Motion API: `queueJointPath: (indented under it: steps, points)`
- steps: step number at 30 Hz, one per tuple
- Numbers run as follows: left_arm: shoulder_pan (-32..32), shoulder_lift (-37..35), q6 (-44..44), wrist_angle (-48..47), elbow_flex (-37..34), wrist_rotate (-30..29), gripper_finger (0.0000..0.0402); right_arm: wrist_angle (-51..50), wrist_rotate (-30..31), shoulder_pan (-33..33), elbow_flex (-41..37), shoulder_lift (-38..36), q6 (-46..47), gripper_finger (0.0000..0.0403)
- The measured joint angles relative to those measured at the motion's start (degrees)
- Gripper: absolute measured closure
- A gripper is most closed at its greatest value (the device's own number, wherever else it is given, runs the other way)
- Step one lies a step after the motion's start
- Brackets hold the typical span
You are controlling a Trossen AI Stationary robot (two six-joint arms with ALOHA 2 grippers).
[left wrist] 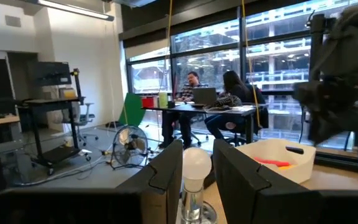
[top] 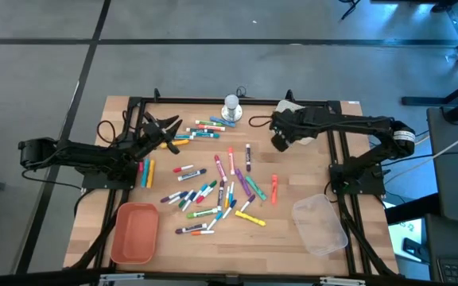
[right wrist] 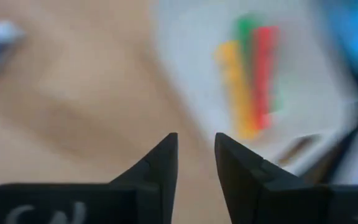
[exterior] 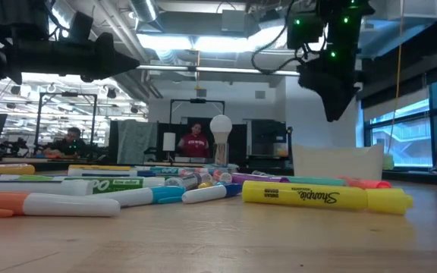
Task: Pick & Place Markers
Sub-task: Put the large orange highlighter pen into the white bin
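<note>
Several markers (top: 213, 191) lie scattered flat on the middle of the wooden table; in the low view an orange marker with a white cap (exterior: 317, 196) lies nearest. My right gripper (top: 279, 143) hangs above the table's far right part, pointing steeply down, open with nothing between its fingers (right wrist: 195, 140). Below it the right wrist view shows a white tray (right wrist: 185, 37) holding yellow, green and red markers (right wrist: 250, 81). My left gripper (top: 168, 129) stands at the far left, level, open and holding nothing (left wrist: 197, 150), facing a white round knob object (left wrist: 194, 168).
An orange-red bin (top: 133, 232) sits at the near left and a clear plastic container (top: 319, 224) at the near right. The knob object (top: 231, 106) stands at the far edge. The white tray (exterior: 338, 161) stands at the far right. People sit in the room behind.
</note>
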Motion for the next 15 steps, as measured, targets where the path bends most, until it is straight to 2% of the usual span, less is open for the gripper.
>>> queueJointPath:
  steps: [3,6,11,15]
  points:
    - [0.00,-0.01,-0.76,-0.82,0.00,0.04,0.0315,1.98,-5.62,4.87,-0.75,0.00,6.83,0.0293]
    - [0.00,-0.02,-0.82,-2.08,0.00,0.08,0.0316,5.47,-6.39,10.60,-2.99,0.02,13.51,0.0293]
    - [-0.02,-0.02,-0.96,-3.12,0.00,0.14,0.0315,17.70,-10.66,17.46,-10.15,0.02,25.94,0.0293]
    - [-0.02,0.00,-1.02,-3.10,0.00,1.75,0.0315,28.72,-15.04,19.32,-14.99,0.02,28.18,0.0293]
